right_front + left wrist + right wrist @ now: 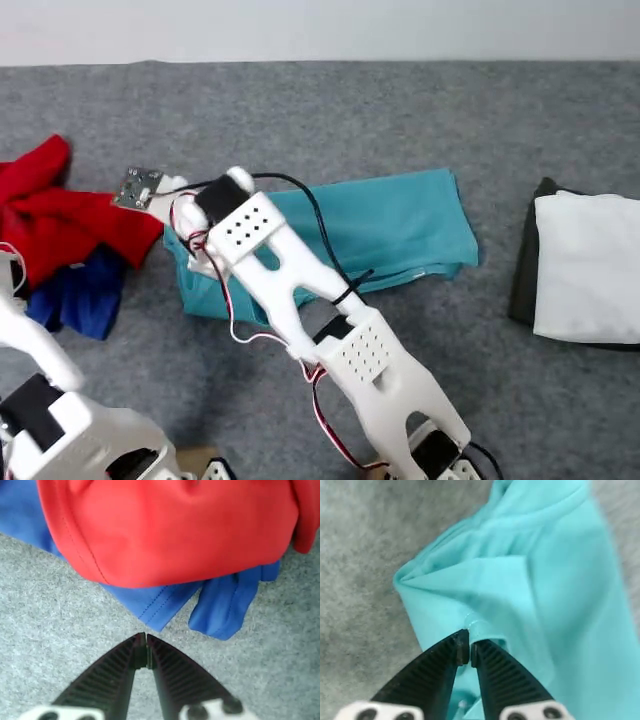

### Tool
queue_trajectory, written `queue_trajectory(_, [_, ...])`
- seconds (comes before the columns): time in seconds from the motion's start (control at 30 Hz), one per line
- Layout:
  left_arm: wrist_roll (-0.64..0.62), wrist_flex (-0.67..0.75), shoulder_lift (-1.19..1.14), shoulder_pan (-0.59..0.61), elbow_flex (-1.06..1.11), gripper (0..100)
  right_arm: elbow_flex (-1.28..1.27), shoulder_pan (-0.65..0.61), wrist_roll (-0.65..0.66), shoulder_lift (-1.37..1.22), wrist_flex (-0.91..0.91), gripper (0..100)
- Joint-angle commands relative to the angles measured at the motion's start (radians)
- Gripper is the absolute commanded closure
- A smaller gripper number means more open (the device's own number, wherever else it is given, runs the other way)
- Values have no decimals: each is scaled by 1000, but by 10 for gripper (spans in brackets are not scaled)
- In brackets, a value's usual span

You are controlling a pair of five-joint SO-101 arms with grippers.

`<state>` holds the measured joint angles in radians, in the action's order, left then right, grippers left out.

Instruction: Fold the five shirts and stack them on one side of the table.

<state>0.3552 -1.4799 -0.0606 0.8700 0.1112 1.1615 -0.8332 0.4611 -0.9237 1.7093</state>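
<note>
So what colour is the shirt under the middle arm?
The shirt is plain turquoise, seen best in the right wrist view.

no readable text, labels or numbers anywhere

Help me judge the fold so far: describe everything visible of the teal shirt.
The teal shirt looks like thin, smooth knit cloth. It is folded into a long band that lies flat on the grey table, near the middle. Stacked layer edges show along its near side. One end is neat, and the other is rumpled into creases. The right gripper sits on that rumpled end, jaws closed on a small pucker of fabric, and its arm crosses above the shirt.
</note>
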Motion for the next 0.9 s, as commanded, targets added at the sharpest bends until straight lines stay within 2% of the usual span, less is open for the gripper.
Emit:
queue_trajectory(0.0, [8, 18, 6, -8, -4, 992, 48, 13, 46, 16, -58, 988])
queue_trajectory(0.57, [8, 17, 6, -8, -4, 992, 52, 5, 213, -94, -412, 986])
queue_trajectory(0.73, [8, 15, 6, -8, -4, 992, 52, 48, 207, -148, -481, 853])
queue_trajectory(0.87, [8, 18, 6, -8, -4, 992, 54, 64, 207, -153, -470, 847])
